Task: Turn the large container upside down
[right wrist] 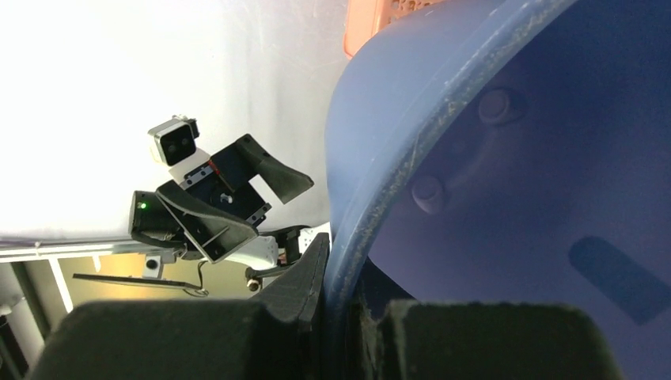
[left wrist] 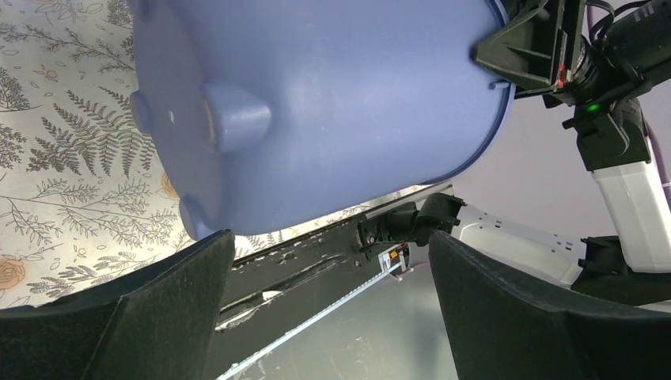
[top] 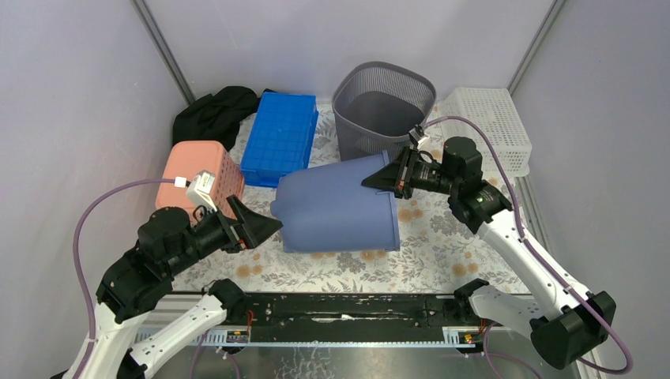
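Near edge: black mounting rail (top: 340, 308) with both arm bases on it, floral table cloth (top: 442, 253) beyond.

Large container (top: 336, 205), blue, is at mid-table, on its side. Long axis runs roughly left-right and close to level. The closed base with its moulded feet points left, the open mouth points right. Can't tell whether the lower wall sits on the cloth.

Right gripper (top: 387, 175) is at the upper part of the mouth rim, nearly closed and pinching the rim wall. Right wrist view shows one finger outside and one inside the wall (right wrist: 348, 293), with the container's interior (right wrist: 514, 198) and the foot recesses in its base visible. Left wrist view shows the same clamp at the rim (left wrist: 514, 59).

Left gripper (top: 265, 225) is fully spread and holds nothing. It sits just beside the base end, tips pointing right at it. Its wrist view shows the base and feet (left wrist: 332, 103) above the gap between the fingers (left wrist: 328, 253). Contact can't be told.

Behind the container:
- grey mesh wastebasket (top: 383, 106), upright
- blue crate (top: 280, 138)
- pink basket (top: 201, 174), far left
- black cloth (top: 213, 114), back left corner
- white basket (top: 490, 126), back right
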Action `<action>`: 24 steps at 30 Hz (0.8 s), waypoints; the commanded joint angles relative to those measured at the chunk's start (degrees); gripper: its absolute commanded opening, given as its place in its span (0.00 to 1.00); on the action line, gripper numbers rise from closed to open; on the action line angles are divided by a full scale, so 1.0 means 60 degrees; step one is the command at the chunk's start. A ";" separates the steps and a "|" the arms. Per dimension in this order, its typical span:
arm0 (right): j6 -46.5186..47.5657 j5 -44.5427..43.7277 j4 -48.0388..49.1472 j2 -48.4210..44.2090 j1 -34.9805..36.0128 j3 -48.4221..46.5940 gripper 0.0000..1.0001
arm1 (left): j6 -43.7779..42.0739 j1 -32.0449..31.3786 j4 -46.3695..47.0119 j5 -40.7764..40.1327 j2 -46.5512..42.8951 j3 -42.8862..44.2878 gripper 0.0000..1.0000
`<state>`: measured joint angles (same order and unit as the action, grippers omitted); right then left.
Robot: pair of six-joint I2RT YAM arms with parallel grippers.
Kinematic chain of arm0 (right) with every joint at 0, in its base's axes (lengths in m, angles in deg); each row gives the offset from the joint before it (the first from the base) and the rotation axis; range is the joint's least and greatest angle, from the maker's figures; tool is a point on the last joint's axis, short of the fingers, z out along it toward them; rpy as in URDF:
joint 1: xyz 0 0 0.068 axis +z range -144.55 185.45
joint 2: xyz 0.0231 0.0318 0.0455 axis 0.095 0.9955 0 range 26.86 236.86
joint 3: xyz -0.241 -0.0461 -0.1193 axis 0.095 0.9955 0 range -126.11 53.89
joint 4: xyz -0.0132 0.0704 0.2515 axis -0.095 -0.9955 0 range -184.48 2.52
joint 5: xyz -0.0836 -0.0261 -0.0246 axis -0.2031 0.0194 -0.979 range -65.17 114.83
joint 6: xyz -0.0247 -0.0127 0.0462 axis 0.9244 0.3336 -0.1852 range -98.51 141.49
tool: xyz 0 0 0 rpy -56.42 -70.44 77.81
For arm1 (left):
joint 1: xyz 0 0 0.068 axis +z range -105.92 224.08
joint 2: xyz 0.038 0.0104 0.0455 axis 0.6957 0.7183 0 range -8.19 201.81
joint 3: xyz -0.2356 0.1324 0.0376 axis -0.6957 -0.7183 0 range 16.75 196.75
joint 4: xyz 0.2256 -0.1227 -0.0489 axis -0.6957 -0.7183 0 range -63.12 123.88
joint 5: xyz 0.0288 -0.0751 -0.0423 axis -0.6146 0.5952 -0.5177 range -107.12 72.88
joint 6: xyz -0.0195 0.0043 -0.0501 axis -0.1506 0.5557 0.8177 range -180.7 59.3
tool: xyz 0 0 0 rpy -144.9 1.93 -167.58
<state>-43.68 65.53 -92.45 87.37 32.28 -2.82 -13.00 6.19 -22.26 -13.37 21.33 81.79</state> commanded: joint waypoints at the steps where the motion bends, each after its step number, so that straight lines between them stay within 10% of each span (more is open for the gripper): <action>1: -0.0655 0.0749 0.1677 -0.0543 -0.0038 0.0091 0.00 | -0.0026 -0.0043 0.0611 -0.0171 -0.0016 0.0126 1.00; 24: -0.2179 0.0900 0.3916 -0.0902 0.0274 0.1596 0.00 | -0.0150 -0.0041 0.0772 -0.0180 0.0352 0.1140 1.00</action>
<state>-52.51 68.05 -80.34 83.94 32.89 7.11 -13.02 6.19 -21.80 -13.59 23.10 86.20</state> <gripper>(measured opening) 0.143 0.997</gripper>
